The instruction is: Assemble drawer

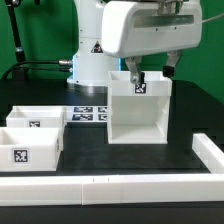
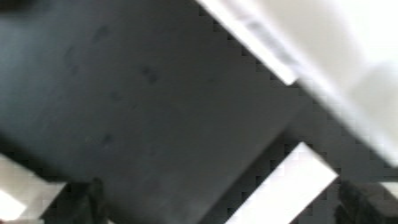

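Note:
The drawer's tall white housing (image 1: 138, 118) stands upright at the table's middle, its open side toward the camera and a square tag above the opening. Two shallow tagged trays (image 1: 36, 117) (image 1: 30, 146) lie at the exterior view's left. My gripper (image 1: 152, 72) hangs just over the housing's top edge with the jaws spread apart. The wrist view is blurred: a white strip of the housing (image 2: 306, 178) runs slantwise between my dark fingers (image 2: 68, 205), and the gripper (image 2: 217, 208) does not press on it.
The marker board (image 1: 90, 112) lies flat behind the trays, left of the housing. A low white rail (image 1: 110, 186) runs along the table's front and turns up the exterior view's right side (image 1: 210, 150). The arm's base (image 1: 90, 62) stands at the back.

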`<control>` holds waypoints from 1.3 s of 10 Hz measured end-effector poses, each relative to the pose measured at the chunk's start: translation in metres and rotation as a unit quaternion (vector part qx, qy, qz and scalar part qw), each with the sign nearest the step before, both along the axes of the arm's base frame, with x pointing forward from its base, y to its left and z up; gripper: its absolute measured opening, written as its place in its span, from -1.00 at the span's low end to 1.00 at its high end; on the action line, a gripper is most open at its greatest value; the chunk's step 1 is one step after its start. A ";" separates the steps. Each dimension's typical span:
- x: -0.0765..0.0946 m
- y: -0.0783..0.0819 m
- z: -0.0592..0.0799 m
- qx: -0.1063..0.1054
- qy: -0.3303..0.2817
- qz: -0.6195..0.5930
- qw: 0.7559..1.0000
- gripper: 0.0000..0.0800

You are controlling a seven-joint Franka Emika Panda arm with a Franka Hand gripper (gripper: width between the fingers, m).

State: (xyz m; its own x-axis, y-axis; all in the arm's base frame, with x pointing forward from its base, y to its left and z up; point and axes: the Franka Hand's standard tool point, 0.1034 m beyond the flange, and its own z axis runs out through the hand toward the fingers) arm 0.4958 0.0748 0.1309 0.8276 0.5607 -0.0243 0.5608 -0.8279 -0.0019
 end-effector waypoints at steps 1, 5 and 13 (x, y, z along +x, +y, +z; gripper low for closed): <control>-0.008 0.004 0.002 -0.002 0.012 -0.013 1.000 0.62; -0.006 0.005 0.004 0.001 0.013 -0.017 1.000 0.62; -0.059 0.028 -0.014 0.013 0.030 -0.231 0.972 0.62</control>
